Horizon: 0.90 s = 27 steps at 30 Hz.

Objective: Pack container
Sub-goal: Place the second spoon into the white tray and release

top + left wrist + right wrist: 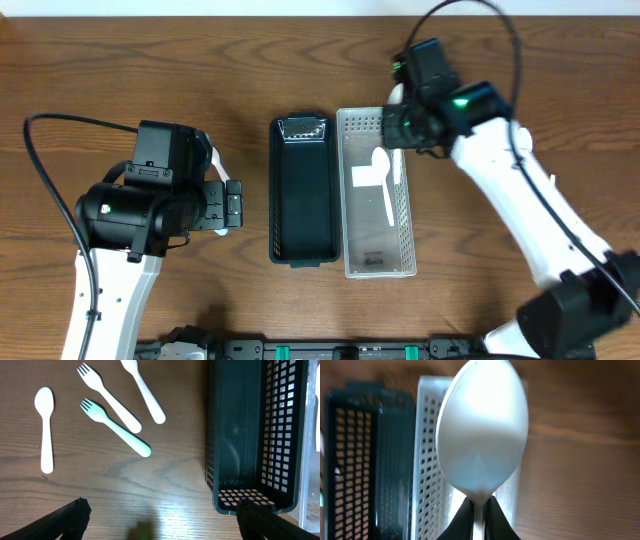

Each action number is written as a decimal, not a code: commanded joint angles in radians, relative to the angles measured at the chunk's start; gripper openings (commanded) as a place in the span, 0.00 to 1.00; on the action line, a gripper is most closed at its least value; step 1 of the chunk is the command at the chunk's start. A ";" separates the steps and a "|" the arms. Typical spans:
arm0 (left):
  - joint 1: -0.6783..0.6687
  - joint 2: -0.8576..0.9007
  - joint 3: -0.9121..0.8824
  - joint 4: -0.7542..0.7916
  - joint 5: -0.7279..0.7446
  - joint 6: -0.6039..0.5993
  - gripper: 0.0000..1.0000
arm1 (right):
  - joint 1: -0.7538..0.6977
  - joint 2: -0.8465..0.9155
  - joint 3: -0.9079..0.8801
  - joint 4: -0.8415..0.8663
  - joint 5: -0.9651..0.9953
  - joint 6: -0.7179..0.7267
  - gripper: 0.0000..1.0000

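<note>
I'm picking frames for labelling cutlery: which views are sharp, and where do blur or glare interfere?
Right wrist: the spoon is so close it fills the frame, and the white basket and dark basket behind look soft. Left wrist: the green fork is crisp, with pale glare on the table at bottom centre and dark, blurred fingers. Overhead: even light, sharp.

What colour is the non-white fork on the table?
The fork is pale mint green, clearest in the left wrist view.
</note>
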<state>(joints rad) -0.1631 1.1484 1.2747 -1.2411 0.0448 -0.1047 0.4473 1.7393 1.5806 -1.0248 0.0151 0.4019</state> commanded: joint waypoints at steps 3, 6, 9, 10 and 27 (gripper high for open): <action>0.001 0.002 -0.009 0.000 -0.012 -0.005 0.96 | 0.049 0.164 -0.011 -0.007 -0.006 0.031 0.01; 0.001 0.002 -0.009 0.000 -0.012 -0.005 0.96 | 0.066 0.230 -0.011 -0.005 -0.013 0.022 0.02; 0.001 0.002 -0.009 0.000 -0.012 -0.005 0.96 | 0.085 0.272 -0.011 -0.005 -0.016 0.002 0.08; 0.001 0.002 -0.009 0.000 -0.012 -0.005 0.96 | 0.090 0.274 -0.011 -0.004 -0.015 0.000 0.09; 0.001 0.002 -0.009 0.000 -0.012 -0.005 0.96 | -0.098 -0.033 0.098 -0.076 0.105 -0.048 0.59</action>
<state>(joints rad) -0.1631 1.1484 1.2739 -1.2411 0.0452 -0.1047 0.4305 1.7977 1.6463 -1.0889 0.0456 0.3641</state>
